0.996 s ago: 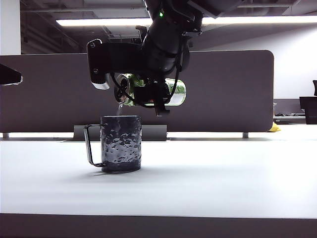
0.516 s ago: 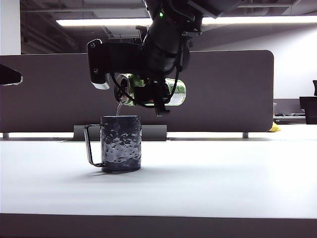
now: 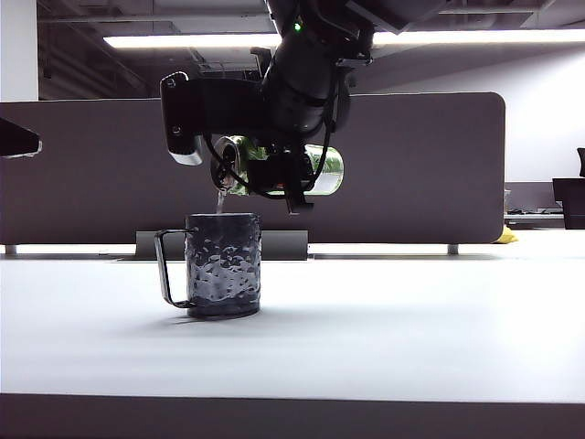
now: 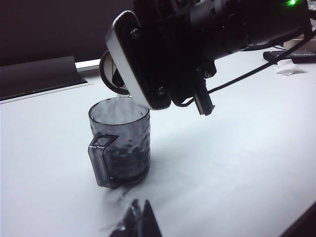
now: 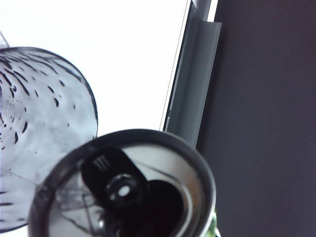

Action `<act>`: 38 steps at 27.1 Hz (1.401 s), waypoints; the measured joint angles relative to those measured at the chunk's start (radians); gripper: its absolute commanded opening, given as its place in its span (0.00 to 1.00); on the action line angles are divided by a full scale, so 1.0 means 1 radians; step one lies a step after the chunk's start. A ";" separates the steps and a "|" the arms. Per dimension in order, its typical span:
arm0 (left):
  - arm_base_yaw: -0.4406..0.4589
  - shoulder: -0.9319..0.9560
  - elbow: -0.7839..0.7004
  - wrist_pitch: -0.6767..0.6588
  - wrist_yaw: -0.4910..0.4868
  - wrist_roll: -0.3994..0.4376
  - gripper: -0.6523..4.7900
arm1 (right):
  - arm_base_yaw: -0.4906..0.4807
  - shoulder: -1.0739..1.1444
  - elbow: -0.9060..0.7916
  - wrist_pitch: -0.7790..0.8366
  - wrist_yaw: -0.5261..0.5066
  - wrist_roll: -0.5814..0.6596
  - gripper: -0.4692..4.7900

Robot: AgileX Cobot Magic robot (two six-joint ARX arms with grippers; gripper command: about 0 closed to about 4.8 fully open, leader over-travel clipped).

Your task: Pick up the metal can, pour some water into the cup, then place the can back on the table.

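The worktop (image 3: 384, 329) is carrying the cup (image 3: 224, 265), which is standing upright with its thick handle pointing toward the left side of the exterior view. Directly above the cup, the right end effector (image 3: 274, 169) is grasping the metal can (image 3: 324, 171), whose long axis is lying nearly level, its open top (image 5: 133, 192) facing the cup's rim. A thin stream of water (image 3: 220, 199) is falling from the can's mouth into the cup. The left end effector (image 4: 138, 223) is sitting near the cup; it is clenched, holding nothing.

The right arm (image 3: 302, 73) is glossy black with looping black cables, a green light and a silver-edged, screwed camera housing (image 4: 133, 59).
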 measured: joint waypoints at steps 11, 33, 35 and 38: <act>0.000 0.000 0.000 0.000 0.000 0.000 0.11 | 0.000 0.000 0.000 0.000 0.003 0.060 0.52; 0.000 -0.001 0.000 0.000 0.000 0.000 0.11 | 0.000 0.000 0.000 -0.003 0.037 0.500 0.52; 0.000 -0.001 0.000 0.000 0.000 0.000 0.11 | 0.000 0.000 0.000 -0.013 0.037 0.550 0.50; 0.000 -0.001 0.000 0.000 0.000 0.000 0.11 | 0.000 0.000 0.000 -0.029 0.031 0.624 0.49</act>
